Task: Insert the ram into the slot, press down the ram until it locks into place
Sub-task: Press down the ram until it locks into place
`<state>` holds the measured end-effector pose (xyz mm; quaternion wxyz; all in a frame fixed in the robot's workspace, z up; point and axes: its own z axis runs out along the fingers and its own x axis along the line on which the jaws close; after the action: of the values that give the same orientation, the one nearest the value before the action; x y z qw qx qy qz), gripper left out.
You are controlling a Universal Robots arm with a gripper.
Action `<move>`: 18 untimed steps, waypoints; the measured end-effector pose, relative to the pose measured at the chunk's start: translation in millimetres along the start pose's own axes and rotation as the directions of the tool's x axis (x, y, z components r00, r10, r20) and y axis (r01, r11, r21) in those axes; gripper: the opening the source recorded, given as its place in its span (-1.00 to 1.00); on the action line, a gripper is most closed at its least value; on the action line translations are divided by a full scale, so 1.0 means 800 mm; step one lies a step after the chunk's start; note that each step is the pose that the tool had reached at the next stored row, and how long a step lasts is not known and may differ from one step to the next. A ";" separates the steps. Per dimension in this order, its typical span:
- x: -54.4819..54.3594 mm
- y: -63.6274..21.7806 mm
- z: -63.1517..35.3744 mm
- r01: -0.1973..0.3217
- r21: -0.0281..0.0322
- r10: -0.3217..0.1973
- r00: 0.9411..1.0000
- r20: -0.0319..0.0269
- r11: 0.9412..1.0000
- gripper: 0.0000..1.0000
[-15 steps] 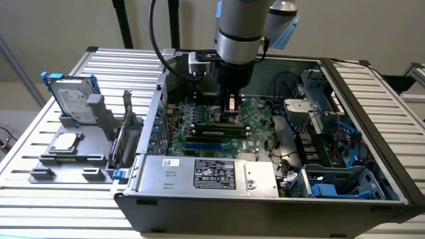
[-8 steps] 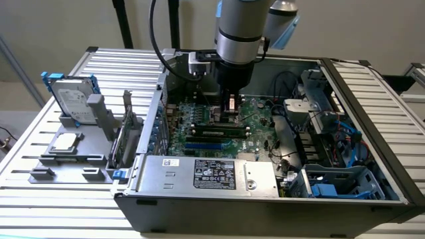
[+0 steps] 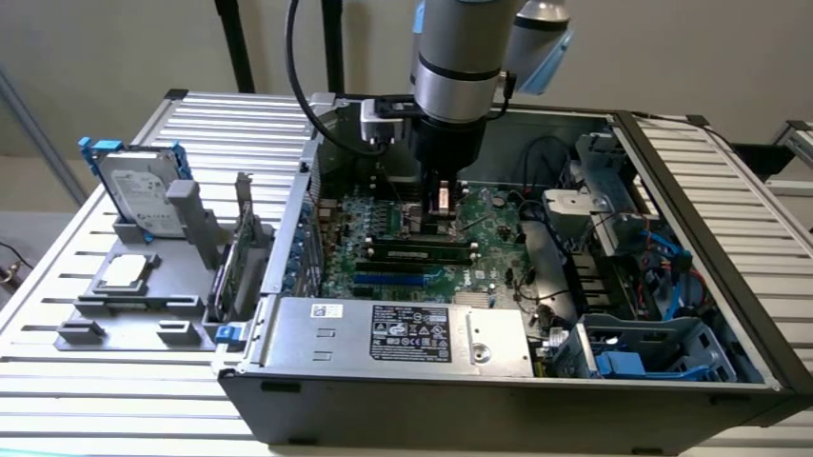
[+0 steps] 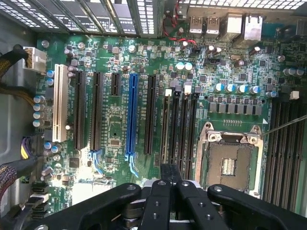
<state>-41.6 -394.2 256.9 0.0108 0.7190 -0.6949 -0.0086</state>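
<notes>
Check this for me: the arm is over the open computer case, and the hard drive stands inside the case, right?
Not quite. The arm is over the open case, but the hard drive stands outside it, on the grey holder at the exterior view's left. The exterior view shows this.

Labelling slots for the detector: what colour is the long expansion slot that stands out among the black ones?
Blue, clearest in the wrist view.
</notes>
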 end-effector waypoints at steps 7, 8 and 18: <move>0.000 0.000 0.000 0.000 0.000 0.000 1.000 0.006 1.000 -0.80; 0.000 0.000 0.000 0.000 0.000 0.000 1.000 0.007 1.000 -0.80; 0.000 0.000 0.000 0.000 0.001 0.000 1.000 0.016 1.000 -0.80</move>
<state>-41.6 -394.2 256.9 0.0051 0.7190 -0.6948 -0.0140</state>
